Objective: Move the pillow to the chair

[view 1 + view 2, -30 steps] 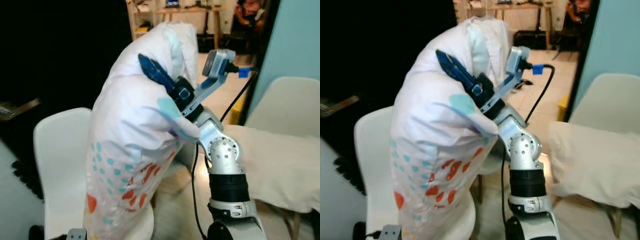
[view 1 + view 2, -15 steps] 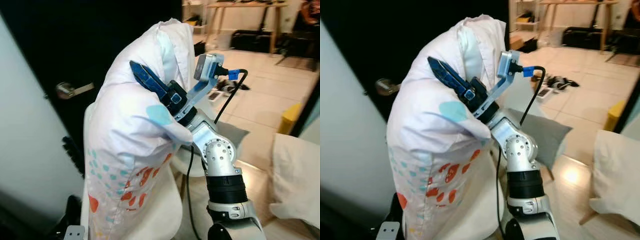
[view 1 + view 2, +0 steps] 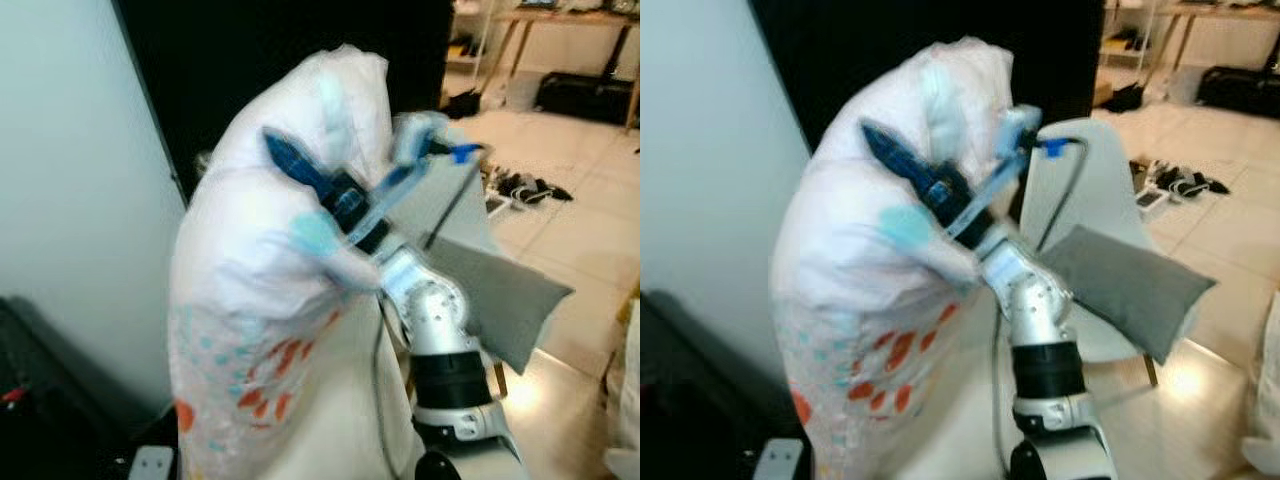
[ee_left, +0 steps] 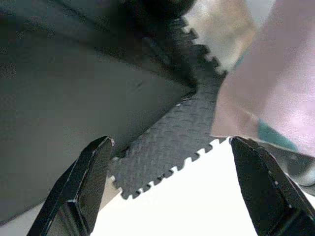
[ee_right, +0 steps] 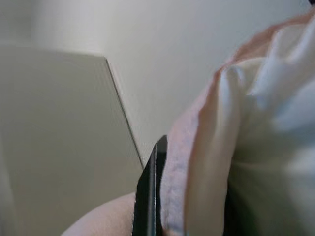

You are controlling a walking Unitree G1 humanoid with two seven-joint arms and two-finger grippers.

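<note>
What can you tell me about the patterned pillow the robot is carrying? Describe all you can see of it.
The pillow is large, soft and white, its cloth cover printed with teal dots and orange-red blotches toward the lower end. It is held upright, bunched and creased, its top folded to a rounded peak. The right hand is clamped on its upper part, the fabric puckering around the fingers, and the silver forearm presses its side. The left hand hangs open beside its lower edge.

Both head cameras looked forward and down, sharing the blurred pillow [image 3: 270, 290] close ahead; the left wrist camera faced floor matting [image 4: 172, 142], the right wrist camera sat tight against pillow fabric
</note>
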